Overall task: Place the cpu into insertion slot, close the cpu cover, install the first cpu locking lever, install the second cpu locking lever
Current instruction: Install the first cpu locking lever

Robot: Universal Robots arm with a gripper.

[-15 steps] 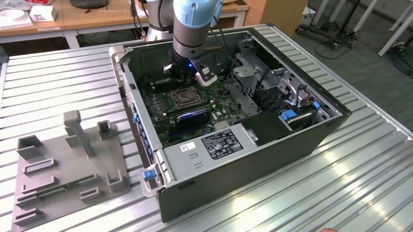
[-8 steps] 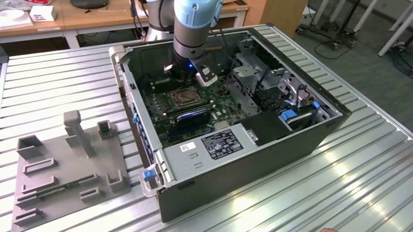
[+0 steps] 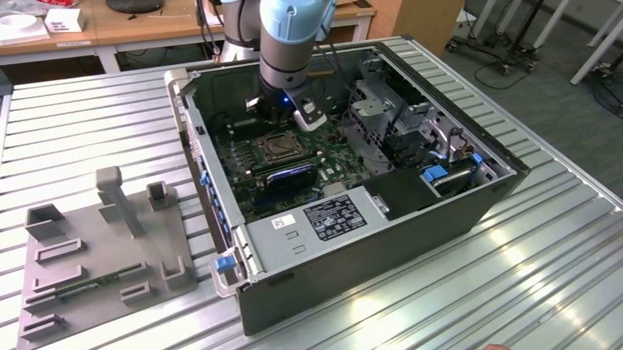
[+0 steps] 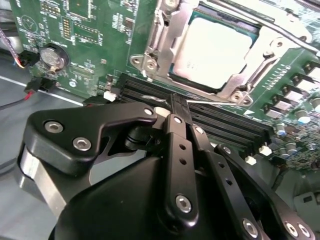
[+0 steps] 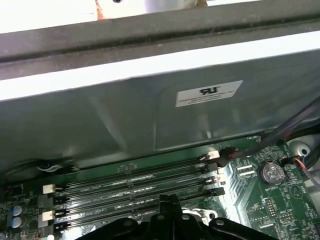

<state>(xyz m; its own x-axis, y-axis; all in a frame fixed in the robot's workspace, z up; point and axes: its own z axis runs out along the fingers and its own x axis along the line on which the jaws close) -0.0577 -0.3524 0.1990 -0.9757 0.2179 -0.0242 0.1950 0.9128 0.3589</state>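
Observation:
The cpu (image 4: 212, 52), a flat square chip with a silvery top, lies in the insertion slot (image 3: 276, 148) on the green motherboard. The cpu cover (image 4: 167, 35), a silvery metal frame, lies flat around the chip's edges. A thin metal lever rod (image 4: 282, 29) runs along one side of the socket. My gripper (image 4: 179, 100) hangs inside the open computer case (image 3: 486, 182), just beside the socket and above the long black memory slots (image 4: 220, 127). Its black fingertips (image 5: 169, 200) are pressed together, with nothing seen between them.
A round coin battery (image 4: 54, 56) and thin cables sit on the board near the gripper. The case's grey wall (image 5: 150, 115), a drive cage (image 3: 389, 117) and the power supply (image 3: 326, 215) close in the space. A grey fixture plate (image 3: 98, 248) lies on the ribbed table at the exterior view's left.

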